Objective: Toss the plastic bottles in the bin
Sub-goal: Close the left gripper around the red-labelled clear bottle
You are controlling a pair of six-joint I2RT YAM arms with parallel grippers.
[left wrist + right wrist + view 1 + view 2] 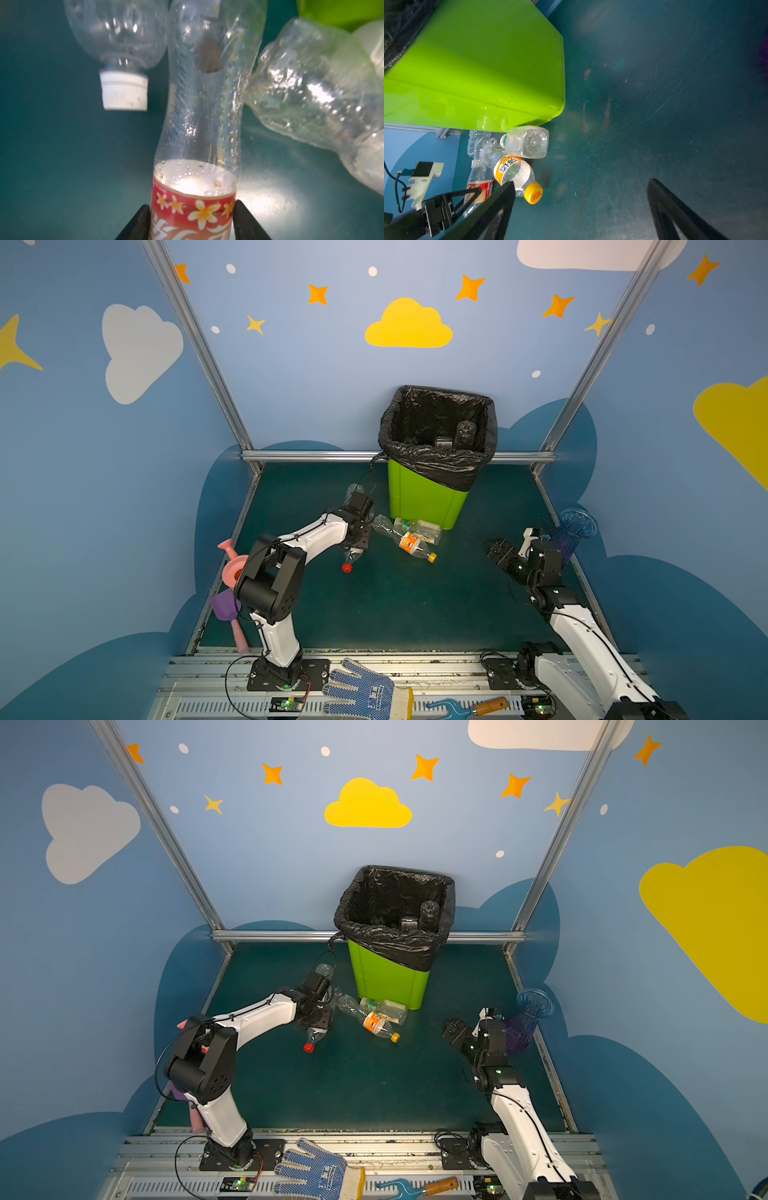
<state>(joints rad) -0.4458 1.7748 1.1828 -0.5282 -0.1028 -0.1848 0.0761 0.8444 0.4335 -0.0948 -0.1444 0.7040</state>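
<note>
Where the left gripper (191, 204) is lowered to the table (395, 605), its jaws are pressed against both sides of the red-label bottle (197, 124), which is judged to be gripped at the label. This bottle is clear and waisted, with droplets beaded inside. Its label is red with white-and-orange flowers, and its red cap (346, 568) is seen in both top views, pointing toward the near edge. The bottle is laid on its side to the left of the bin (419, 497), near it but apart. Whether it is lifted off the table cannot be told.

A white-cap bottle (116, 31), clear where visible, is found just beside the far half of the gripped bottle. On the other side an orange-label bottle (411, 542) is laid flat, and its base appears to touch the gripped bottle. Its body is clear and dented, and its cap (533, 193) is yellow. A square bottle (527, 142), clear with a ribbed base, is lodged between it and the foot of the bin, against the green wall.

The bin is noted upright at the back of the table. It is lime green and lined with a black bag (436, 466) folded over the rim. Two clear bottles (464, 433) are made out inside.

The right gripper (580, 184) is spread wide and empty over the table, well to the right of the bottles and near a blue vase (575, 526).
</note>
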